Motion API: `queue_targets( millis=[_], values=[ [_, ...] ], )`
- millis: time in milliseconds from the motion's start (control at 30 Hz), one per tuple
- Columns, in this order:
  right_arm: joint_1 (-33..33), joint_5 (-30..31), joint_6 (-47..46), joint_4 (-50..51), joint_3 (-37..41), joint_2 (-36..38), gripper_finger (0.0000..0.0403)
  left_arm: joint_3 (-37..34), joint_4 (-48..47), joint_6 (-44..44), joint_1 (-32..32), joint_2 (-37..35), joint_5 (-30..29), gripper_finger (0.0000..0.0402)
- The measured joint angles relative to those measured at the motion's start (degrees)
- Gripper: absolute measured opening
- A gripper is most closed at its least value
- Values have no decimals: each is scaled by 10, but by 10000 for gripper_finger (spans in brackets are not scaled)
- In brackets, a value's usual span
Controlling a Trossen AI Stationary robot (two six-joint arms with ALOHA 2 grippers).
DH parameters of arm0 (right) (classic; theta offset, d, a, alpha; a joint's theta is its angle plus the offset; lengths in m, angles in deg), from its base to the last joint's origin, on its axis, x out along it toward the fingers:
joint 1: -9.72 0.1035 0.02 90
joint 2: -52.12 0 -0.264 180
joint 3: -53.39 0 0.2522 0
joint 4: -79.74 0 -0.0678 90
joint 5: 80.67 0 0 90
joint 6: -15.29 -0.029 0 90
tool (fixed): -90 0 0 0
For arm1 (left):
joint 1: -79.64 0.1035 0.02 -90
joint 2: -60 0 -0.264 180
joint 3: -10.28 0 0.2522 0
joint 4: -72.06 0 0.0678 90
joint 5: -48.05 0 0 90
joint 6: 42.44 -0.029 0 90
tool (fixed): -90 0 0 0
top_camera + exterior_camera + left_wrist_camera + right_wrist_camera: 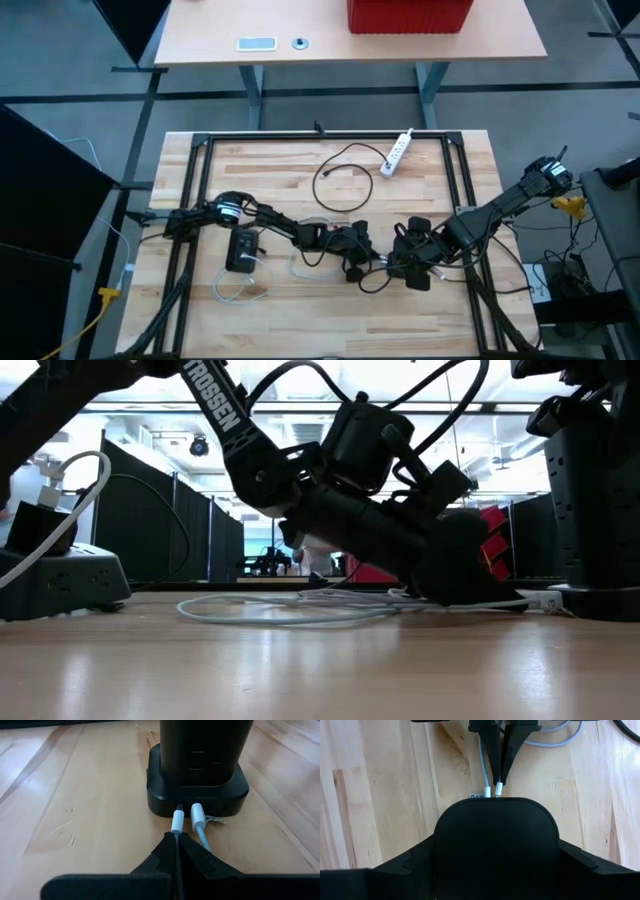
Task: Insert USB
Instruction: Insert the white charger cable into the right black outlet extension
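A black charging tower (200, 760) stands on its wider base (165, 800) on the wooden table. My left gripper (176, 836) is shut on a white USB plug (177, 822), whose front end is at a port in the base's side. A second white plug (197, 816) with a pale cable sits in the port beside it. My right gripper (495, 865) reaches down over the tower (495, 835), one finger on each side of it. In the high view the two grippers meet at mid-table, left gripper (372, 258) facing right gripper (408, 265). My left gripper pinches the white plug's rear end (176, 830) between its two fingertips. The fingers come nearly level, slanting a little downward, and lie along the plug. The plug points straight at the base's port, just above the table; how deep it sits does not show. My right gripper clasps the tower's upper body (445, 845) between its wide-set fingers (415, 862), one on each side. It comes steeply from above. The tower stays upright with its base on the table.
A black power box (242, 250) with a looped white cable (235, 290) lies near the left arm. A white power strip (398, 152) and a black cord loop (345, 180) lie farther back. A black metal frame (190, 200) rims the table.
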Motion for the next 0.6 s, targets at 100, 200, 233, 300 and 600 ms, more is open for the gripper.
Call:
queue_targets(
  millis=[100,200,233,300,600],
  values=[
    [0,-2,0,0,0,0,261,-2,13,3,-1,1,1,0],
    [0,-10,-9,0,2,0,261,-3,15,4,-1,1,1,0],
    [0,-13,-16,0,5,0,261,-3,15,4,-1,1,2,0],
    [0,-23,-30,1,11,1,261,-3,16,4,-1,1,2,0],
    [4,-32,-47,-1,21,2,261,-3,22,8,-2,4,6,0]
  ],
)
